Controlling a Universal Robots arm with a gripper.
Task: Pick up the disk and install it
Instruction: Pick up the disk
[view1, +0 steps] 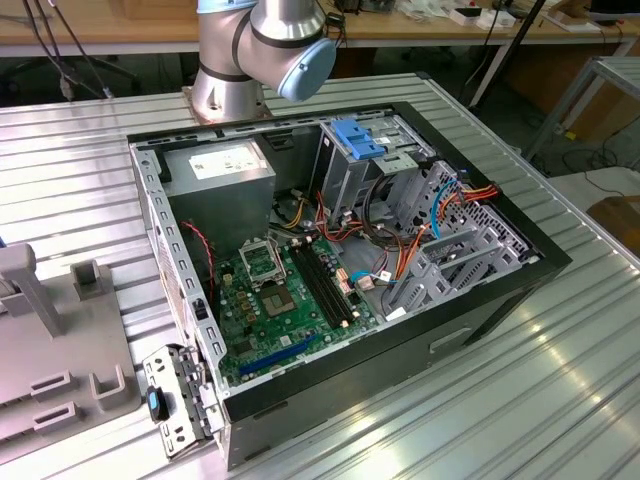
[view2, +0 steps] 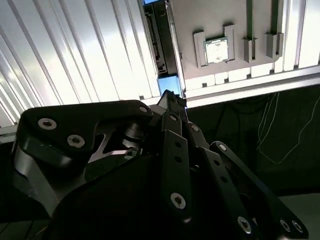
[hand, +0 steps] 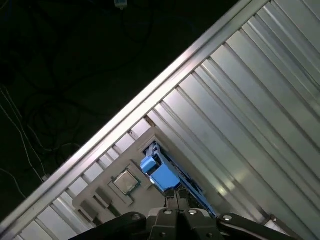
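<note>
The disk (hand: 161, 173), dark with bright blue rails, stands on edge in a slot of a grey fixture plate (hand: 100, 200) on the ribbed metal table. In the second wrist view the disk (view2: 161, 47) runs away from the gripper (view2: 172, 98), its blue rail end just past the tips. In the first wrist view my gripper (hand: 176, 196) hangs over the near end of that blue rail, fingers drawn together with only a thin gap and nothing seen between them. I cannot tell whether the tips touch the rail.
A processor chip (view2: 216, 50) lies in a pocket of the fixture plate beside the disk. The open computer case (view1: 340, 250) lies on the table with its drive cage (view1: 365, 160), blue latch and cables. The arm's base (view1: 250, 60) stands behind it. The table edge (hand: 165, 80) drops to dark floor.
</note>
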